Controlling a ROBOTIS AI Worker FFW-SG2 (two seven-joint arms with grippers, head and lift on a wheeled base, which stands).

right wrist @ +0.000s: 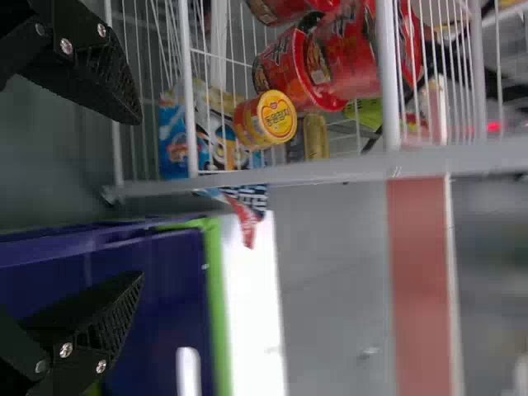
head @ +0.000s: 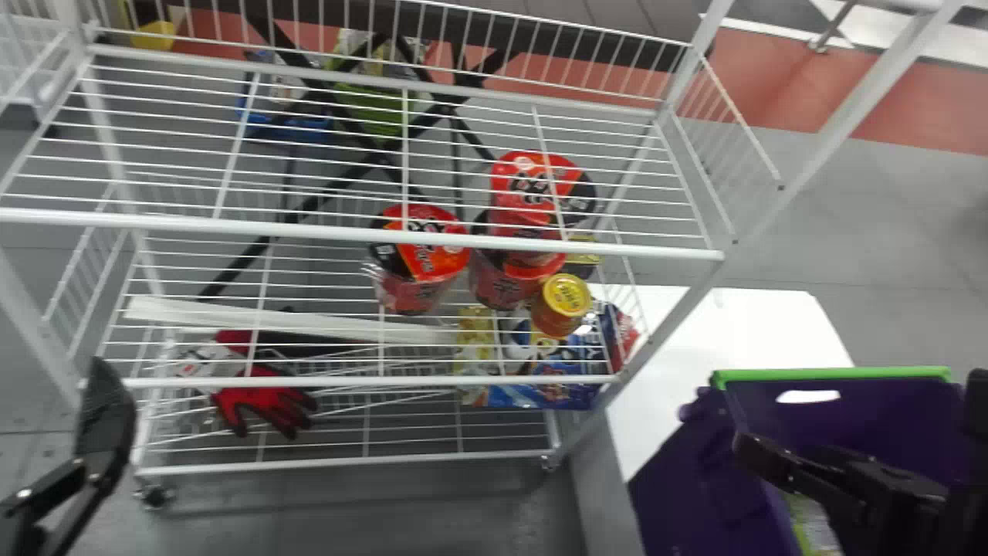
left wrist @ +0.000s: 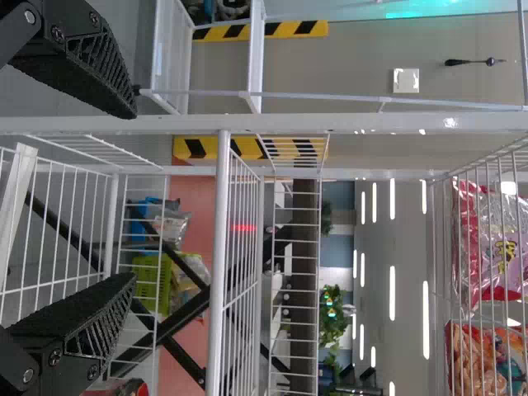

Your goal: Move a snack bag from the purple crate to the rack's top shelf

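Plainly, the left tool (head: 105,425) and, by the purple crate (head: 834,375), the right tool (head: 858,417) gape.

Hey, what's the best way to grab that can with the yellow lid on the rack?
I'd grip the yellow-lidded can by its round side, just under the lid, coming in level from the front, below the shelf above. It stands upright, and red cups crowd its left.

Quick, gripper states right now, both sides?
Left gripper: open, empty, by the wire rack.
Right gripper: open, empty, at the purple crate.
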